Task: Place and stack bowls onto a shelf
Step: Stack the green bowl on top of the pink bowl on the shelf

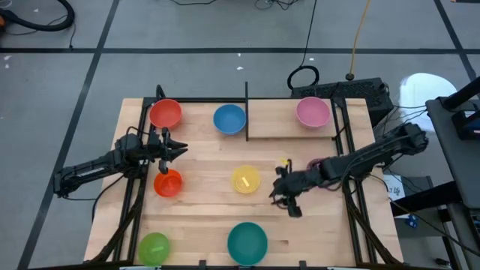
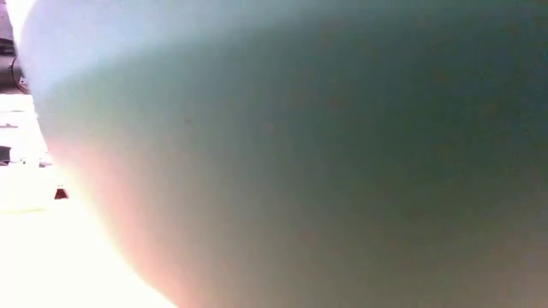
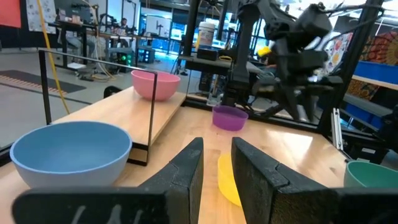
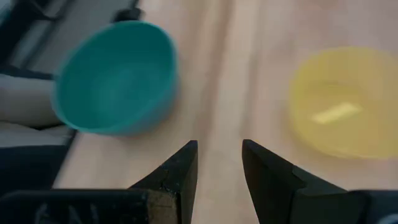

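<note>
Bowls stand on the tabletop: red (image 1: 166, 113), blue (image 1: 229, 118), orange (image 1: 168, 182), yellow (image 1: 245, 180), green (image 1: 154, 247) and teal (image 1: 247, 242). A pink bowl (image 1: 313, 112) stands on the shelf (image 1: 277, 127) at the far right. A purple bowl (image 3: 230, 117) shows in the left wrist view; in the high view my right arm covers it. My right gripper (image 1: 285, 196) hangs open above the table, just right of the yellow bowl (image 4: 342, 102), tilted down, with the teal bowl (image 4: 115, 78) ahead. My left gripper (image 1: 180, 150) waits open between the red and orange bowls.
Black frame bars (image 1: 345, 150) run along the table's left and right sides, and a thin upright bar (image 1: 247, 105) marks the shelf's left end. The teal bowl's wall (image 2: 300, 154) fills the low view. Bare wood (image 1: 202, 210) lies between the bowls.
</note>
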You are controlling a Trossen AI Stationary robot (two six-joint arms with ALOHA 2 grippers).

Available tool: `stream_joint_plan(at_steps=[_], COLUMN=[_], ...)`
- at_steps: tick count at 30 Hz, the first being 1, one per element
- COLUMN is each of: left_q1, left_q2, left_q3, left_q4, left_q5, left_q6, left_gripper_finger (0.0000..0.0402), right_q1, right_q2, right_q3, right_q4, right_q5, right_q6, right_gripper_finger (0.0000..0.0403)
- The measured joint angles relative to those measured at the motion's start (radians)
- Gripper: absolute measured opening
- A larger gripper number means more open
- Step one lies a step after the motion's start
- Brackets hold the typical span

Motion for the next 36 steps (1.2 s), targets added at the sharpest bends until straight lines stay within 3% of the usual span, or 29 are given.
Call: stream_joint_plan(at_steps=[13, 23, 36], left_q1=[0.000, 0.000, 0.000], left_q2=[0.000, 0.000, 0.000], left_q3=[0.000, 0.000, 0.000], left_q4=[-0.001, -0.001, -0.001], left_q5=[0.000, 0.001, 0.001], left_q6=[-0.046, -0.046, -0.045], left_gripper_finger=[0.0088, 0.0088, 0.0088], right_q1=[0.067, 0.075, 0.073], right_q2=[0.206, 0.324, 0.395], right_q3=[0.027, 0.147, 0.156], right_q4=[0.239, 0.241, 0.247], right_q5=[-0.014, -0.018, -0.017], right_q6=[0.132, 0.158, 0.223], right_gripper_finger=[0.0121, 0.0121, 0.0121])
